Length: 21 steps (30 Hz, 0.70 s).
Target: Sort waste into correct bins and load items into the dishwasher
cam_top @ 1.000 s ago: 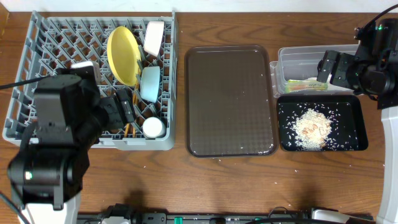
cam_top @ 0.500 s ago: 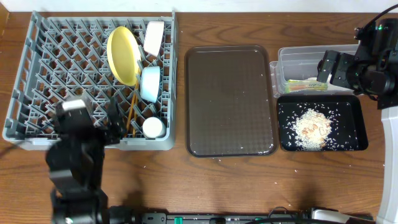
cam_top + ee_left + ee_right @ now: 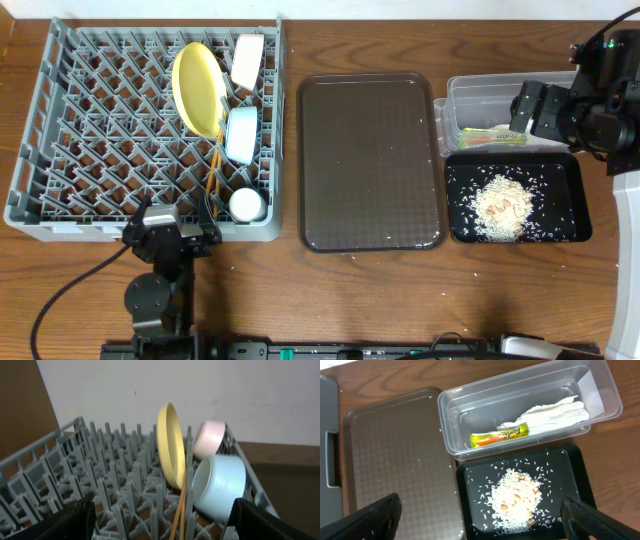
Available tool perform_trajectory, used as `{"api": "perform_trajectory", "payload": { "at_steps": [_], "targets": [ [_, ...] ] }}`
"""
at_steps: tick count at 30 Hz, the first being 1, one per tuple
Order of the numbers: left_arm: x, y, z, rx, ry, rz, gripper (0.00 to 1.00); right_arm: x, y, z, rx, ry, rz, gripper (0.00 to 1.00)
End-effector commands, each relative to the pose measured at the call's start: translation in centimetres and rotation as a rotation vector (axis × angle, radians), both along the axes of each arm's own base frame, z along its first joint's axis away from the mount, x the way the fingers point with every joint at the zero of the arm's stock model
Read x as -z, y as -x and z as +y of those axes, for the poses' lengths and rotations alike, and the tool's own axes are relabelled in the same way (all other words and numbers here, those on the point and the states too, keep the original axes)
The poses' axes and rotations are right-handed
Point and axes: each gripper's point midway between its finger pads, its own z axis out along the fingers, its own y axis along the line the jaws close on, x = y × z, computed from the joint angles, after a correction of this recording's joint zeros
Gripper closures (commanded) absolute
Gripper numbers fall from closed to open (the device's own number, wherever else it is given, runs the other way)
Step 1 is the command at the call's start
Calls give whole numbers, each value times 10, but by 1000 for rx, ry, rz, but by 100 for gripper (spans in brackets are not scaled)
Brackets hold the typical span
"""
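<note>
Two grippers: the left gripper [image 3: 161, 515] sits low at the front wall of the rack [image 3: 90, 130], fingers spread with nothing between them. The right gripper [image 3: 480, 510] hovers over the black tray [image 3: 572, 475] and clear container [image 3: 470, 410], also spread and empty.
Step in hand: as I read it, sorting and loading look done, so what remains is backing both arms away cleanly.
Doing it well: draw the left one back and up, clear of the rack's front wall and the near ends of the chopsticks [image 3: 213, 172]. Lift the right one straight up — the clear container looks light and easy to nudge.
Cup [image 3: 246, 205]: small, white, round and glossy, at the rack's front right.
Chopsticks: thin pale wood, lying among the pegs just left of the cup and running toward the bowl beyond.
Blue bowl [image 3: 220, 487]: smooth and rounded, tipped on its side just beside the plate.
Plate [image 3: 170, 445]: yellow, round, thin-rimmed, standing on edge between pegs.
White bowl [image 3: 209, 439]: farthest back, tipped on its side behind the plate.
Black tray: shallow and dark, holding a heap of rice [image 3: 515, 497] with grains scattered around it.
Clear container: see-through walls, just behind the black tray. It holds the shiny wrapper [image 3: 499, 437] and the crumpled napkin [image 3: 555, 412].
Brown tray [image 3: 370, 160]: dimpled surface between rack and bins, with a few stray pale specks — possibly leftovers.
</note>
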Motion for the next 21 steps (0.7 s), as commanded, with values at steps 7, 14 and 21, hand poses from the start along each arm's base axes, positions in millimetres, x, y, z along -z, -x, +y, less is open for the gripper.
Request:
{"api": "perform_trajectory", "payload": {
  "at_steps": [7, 14, 21],
  "targets": [
    [26, 3, -2, 6, -27, -14, 11, 0, 0, -1, 3, 4, 1, 1],
    [51, 5, -2, 7, -21, 63, 11, 0, 0, -1, 3, 4, 1, 1],
    [55, 6, -2, 5, -21, 82, 11, 0, 0, -1, 3, 4, 1, 1]
  ]
}}
